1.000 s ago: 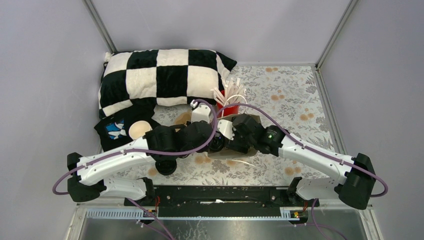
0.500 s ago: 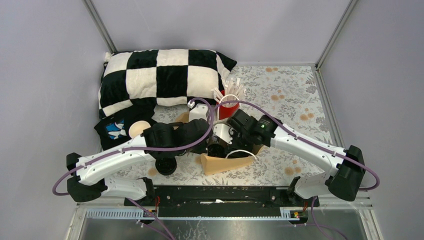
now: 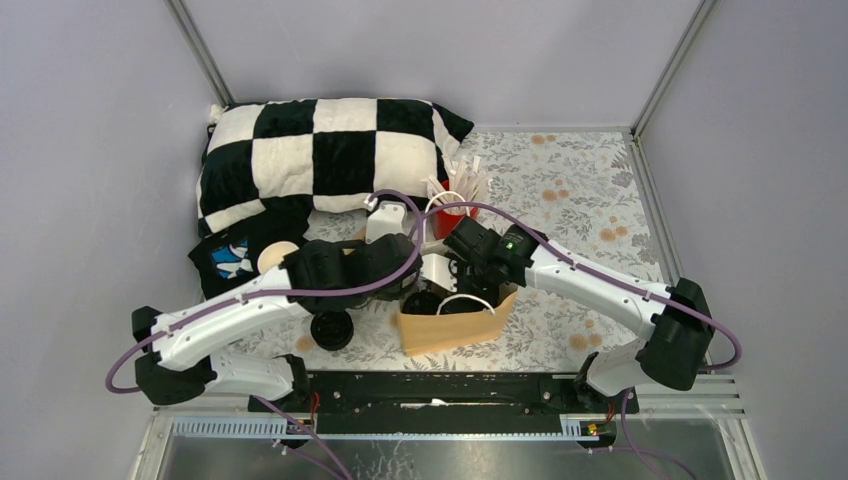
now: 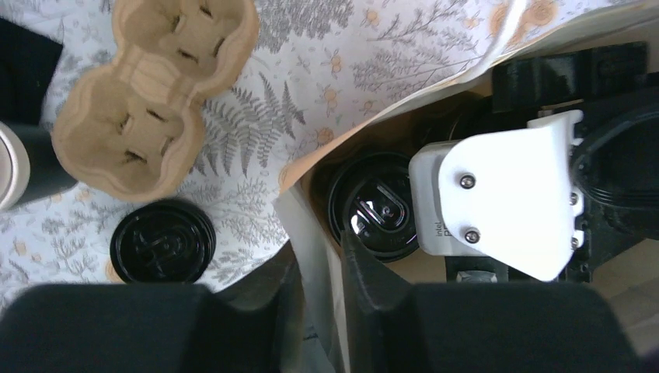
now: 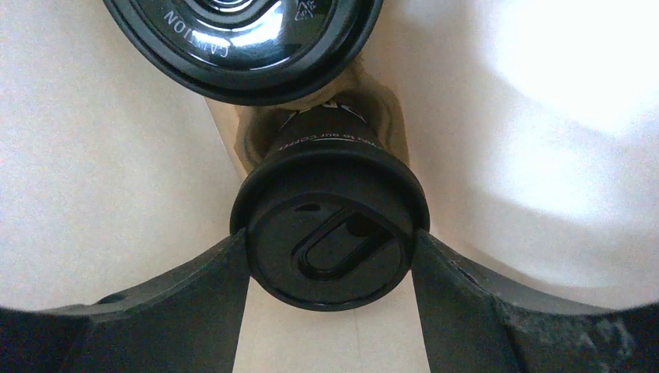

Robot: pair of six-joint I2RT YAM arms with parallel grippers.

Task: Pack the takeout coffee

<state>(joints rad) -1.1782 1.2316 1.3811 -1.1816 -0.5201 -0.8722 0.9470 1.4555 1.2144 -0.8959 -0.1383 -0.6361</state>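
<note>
The right gripper (image 5: 330,260) was closed on the black lid of one lidded cup (image 5: 326,233), which stood upright inside the paper bag (image 3: 450,328). The other lidded cup (image 5: 241,23) stood just beside it in the same bag. The left gripper (image 4: 319,284) straddled a wall of the bag, jaws slightly apart; whether they pinched the paper could not be determined. A lid stack (image 4: 162,242) lay outside the bag.
</note>
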